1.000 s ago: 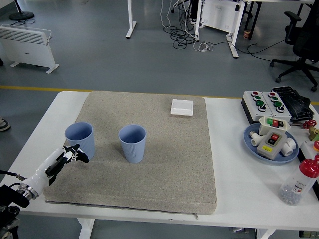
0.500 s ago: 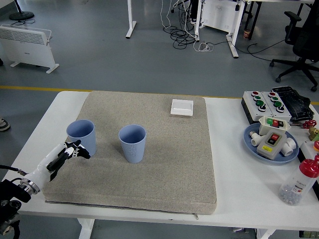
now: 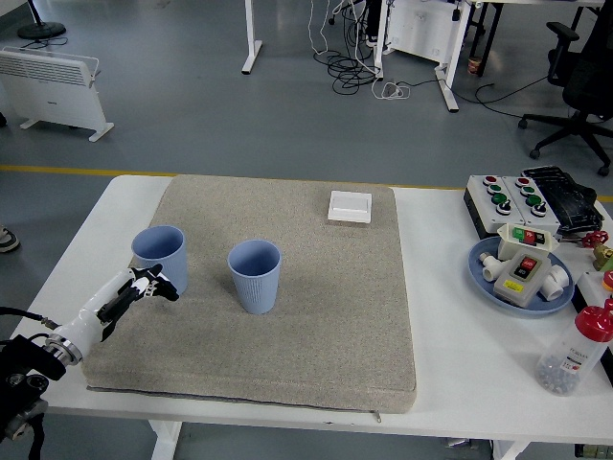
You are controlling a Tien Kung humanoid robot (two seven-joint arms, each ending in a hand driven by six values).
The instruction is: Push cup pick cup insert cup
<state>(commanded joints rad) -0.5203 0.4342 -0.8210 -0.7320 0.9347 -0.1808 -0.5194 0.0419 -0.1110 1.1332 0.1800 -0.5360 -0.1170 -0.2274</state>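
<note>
1. Centrally, two blue cups stand upright on the grey mat [image 3: 287, 316]: left cup [image 3: 160, 257], ribbed cup [image 3: 255, 275].
2. Left hand [image 3: 134, 291], fingers loosely extended and holding nothing, touches the left cup's base.
3. Both cups look light, thin-walled, tippable; grasp mid-wall, gently.

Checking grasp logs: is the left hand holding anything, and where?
Nothing is held. The left hand only touches the lower side of the left blue cup.
</note>
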